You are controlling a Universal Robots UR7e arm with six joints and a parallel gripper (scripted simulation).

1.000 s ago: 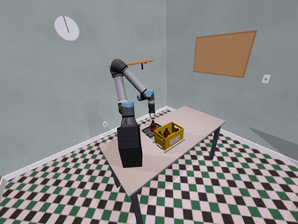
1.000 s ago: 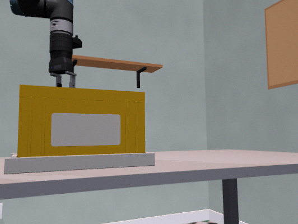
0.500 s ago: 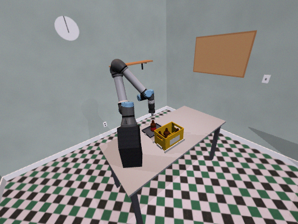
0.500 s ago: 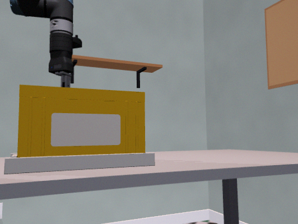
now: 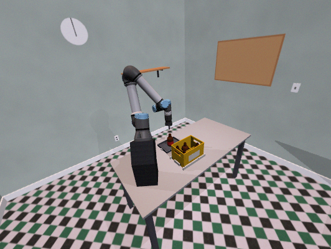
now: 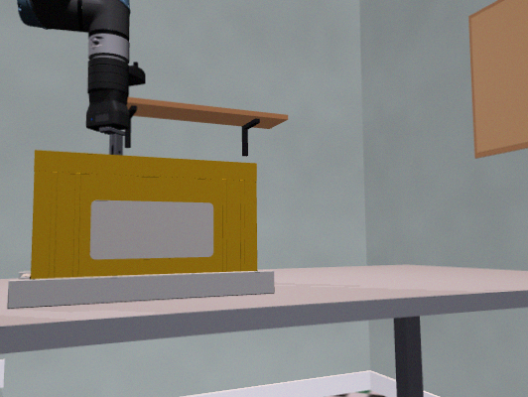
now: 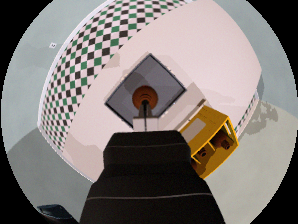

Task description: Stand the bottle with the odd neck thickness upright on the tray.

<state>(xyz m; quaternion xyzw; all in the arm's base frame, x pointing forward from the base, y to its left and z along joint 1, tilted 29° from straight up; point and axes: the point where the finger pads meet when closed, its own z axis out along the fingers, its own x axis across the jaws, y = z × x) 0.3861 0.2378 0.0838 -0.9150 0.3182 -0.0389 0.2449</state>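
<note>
Bottle [image 5: 170,140] [image 7: 144,95] upright on the tray [image 5: 163,149] [image 7: 166,86], beside the crate [image 5: 188,156] [image 6: 149,186] [image 7: 214,118]. Gripper [image 5: 169,127] [image 6: 116,153] [image 7: 145,111] above the tray, fingers closed together, nothing between them.

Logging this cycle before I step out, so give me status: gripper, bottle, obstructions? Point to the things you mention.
Gripper [image 5: 169,127] [image 6: 116,153] [image 7: 145,111] shut, empty, above tray [image 5: 162,147] [image 7: 120,97]. Bottle [image 5: 170,140] [image 7: 145,93] upright on tray. Nothing seen between them.

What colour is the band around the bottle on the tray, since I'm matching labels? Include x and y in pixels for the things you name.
The band on the bottle [image 5: 170,140] [image 7: 145,95] is red, clearest in the top view.
</note>
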